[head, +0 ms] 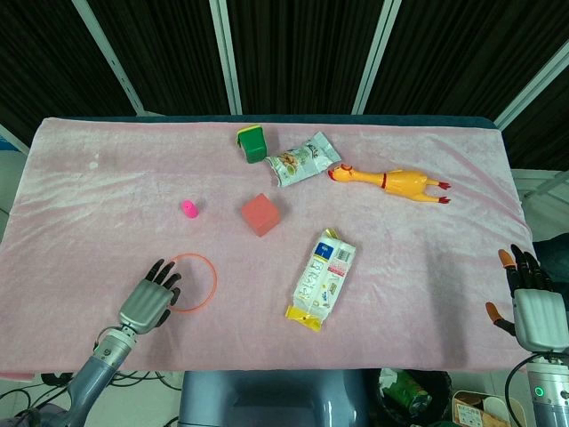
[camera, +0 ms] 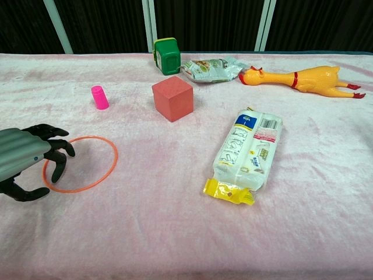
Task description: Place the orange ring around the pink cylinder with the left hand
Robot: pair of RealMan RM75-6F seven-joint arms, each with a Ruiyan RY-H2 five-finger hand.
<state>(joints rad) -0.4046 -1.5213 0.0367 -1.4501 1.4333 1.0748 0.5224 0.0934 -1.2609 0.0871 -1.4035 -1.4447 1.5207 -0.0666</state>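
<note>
The orange ring [head: 203, 281] [camera: 100, 161] lies flat on the pink cloth at the near left. My left hand [head: 148, 302] [camera: 28, 161] hovers over the ring's left edge, fingers spread and curved down, some of them inside the loop; I cannot tell whether they touch it. It holds nothing. The small pink cylinder [head: 189, 209] [camera: 99, 97] stands upright beyond the ring, apart from it. At the table's near right corner my right hand [head: 532, 306] stays with fingers apart and empty, seen only in the head view.
A red cube [head: 261, 214] [camera: 172, 98] sits right of the cylinder. Behind it are a green block [head: 253, 143] [camera: 166, 56], a snack bag [head: 301, 159] [camera: 213, 69] and a rubber chicken [head: 392, 181] [camera: 303, 77]. A white packet [head: 323, 277] [camera: 246, 154] lies mid-table.
</note>
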